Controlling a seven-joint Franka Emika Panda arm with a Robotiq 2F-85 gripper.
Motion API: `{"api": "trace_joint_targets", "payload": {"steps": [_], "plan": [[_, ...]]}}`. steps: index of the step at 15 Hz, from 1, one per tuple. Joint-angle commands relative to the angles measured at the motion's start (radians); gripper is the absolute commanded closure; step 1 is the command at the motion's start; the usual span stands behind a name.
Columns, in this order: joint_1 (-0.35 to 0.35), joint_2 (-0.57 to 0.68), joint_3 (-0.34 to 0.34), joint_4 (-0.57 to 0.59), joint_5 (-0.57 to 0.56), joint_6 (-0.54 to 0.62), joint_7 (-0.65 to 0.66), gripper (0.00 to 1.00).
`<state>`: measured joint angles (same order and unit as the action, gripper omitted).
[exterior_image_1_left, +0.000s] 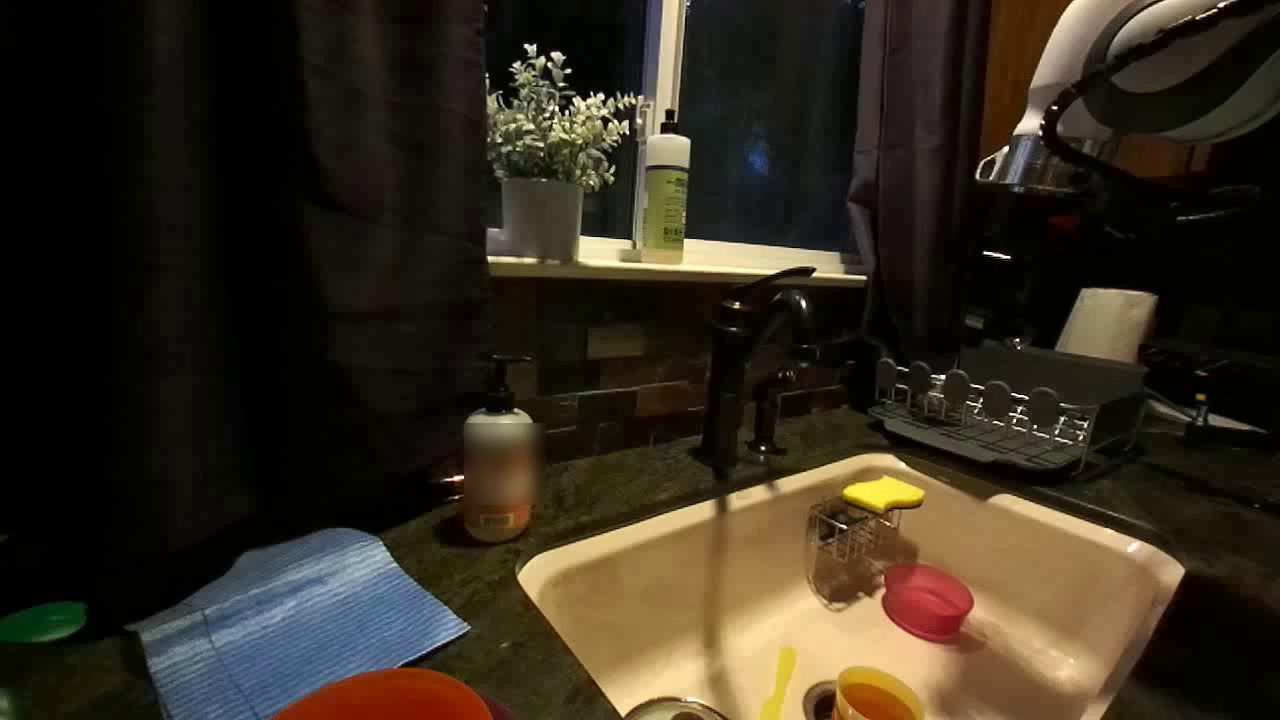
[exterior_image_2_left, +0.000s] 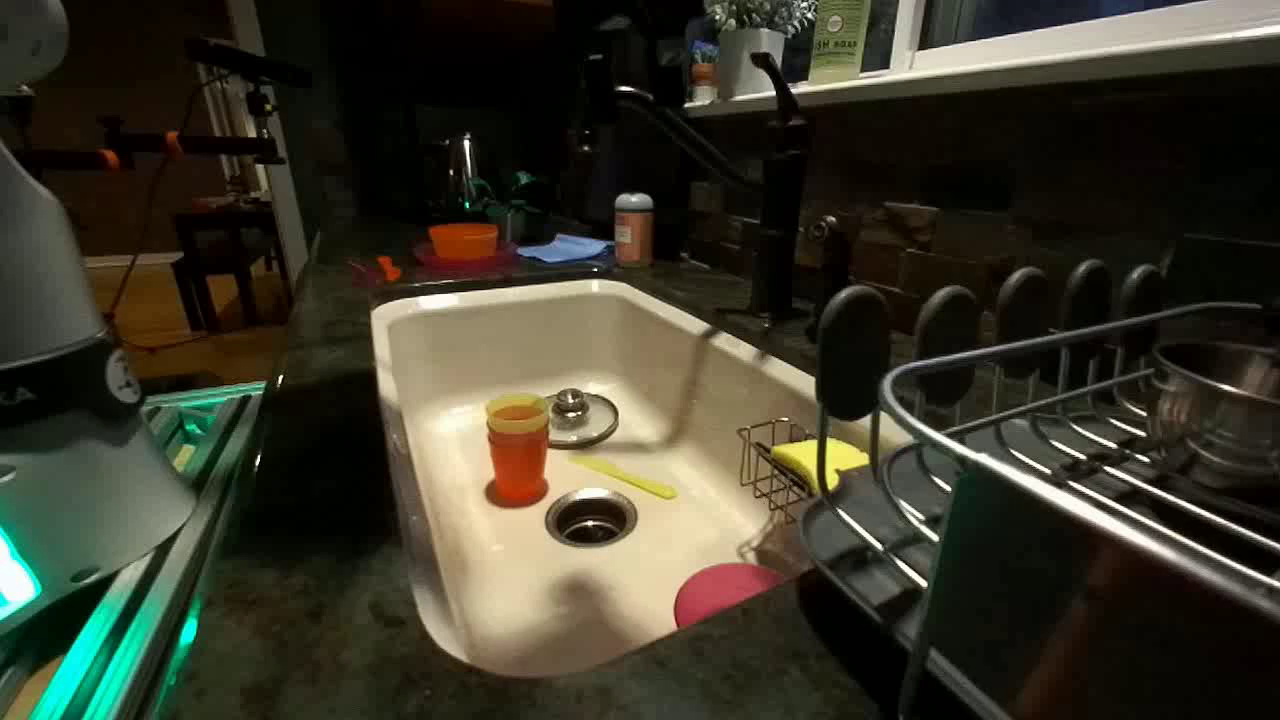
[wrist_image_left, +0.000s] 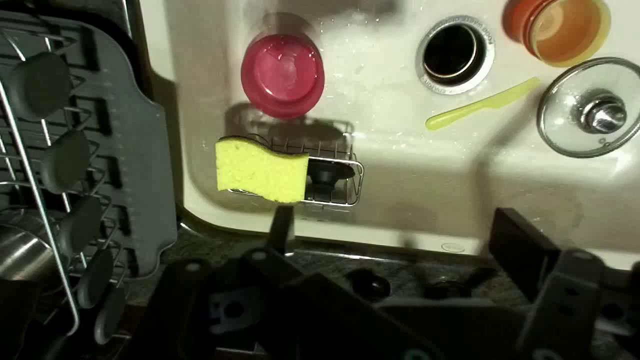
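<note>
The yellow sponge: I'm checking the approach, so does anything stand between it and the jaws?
Nothing visible does. In the wrist view, the yellow sponge lies uncovered on the wire caddy, and nothing shows between it and the open jaws.

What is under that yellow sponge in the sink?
The yellow sponge rests on a wire caddy, whose uncovered end shows a black piece. Whatever the caddy may hold directly beneath the sponge is covered.
</note>
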<state>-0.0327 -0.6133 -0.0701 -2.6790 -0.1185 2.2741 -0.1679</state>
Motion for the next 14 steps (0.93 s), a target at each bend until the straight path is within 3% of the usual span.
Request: {"api": "trace_joint_targets", "payload": {"steps": [1, 5, 8, 11, 14], "plan": [[0.000, 0.000, 0.000, 0.002, 0.000, -0.003, 0.000, 0.00], [0.000, 0.000, 0.000, 0.002, 0.000, -0.003, 0.000, 0.00], [0.085, 0.001, 0.009, -0.065, 0.101, -0.026, -0.010, 0.00], [0.114, 0.051, 0.071, -0.063, 0.149, -0.064, 0.093, 0.00], [0.111, 0.095, 0.129, -0.077, 0.124, -0.066, 0.179, 0.00]]}}
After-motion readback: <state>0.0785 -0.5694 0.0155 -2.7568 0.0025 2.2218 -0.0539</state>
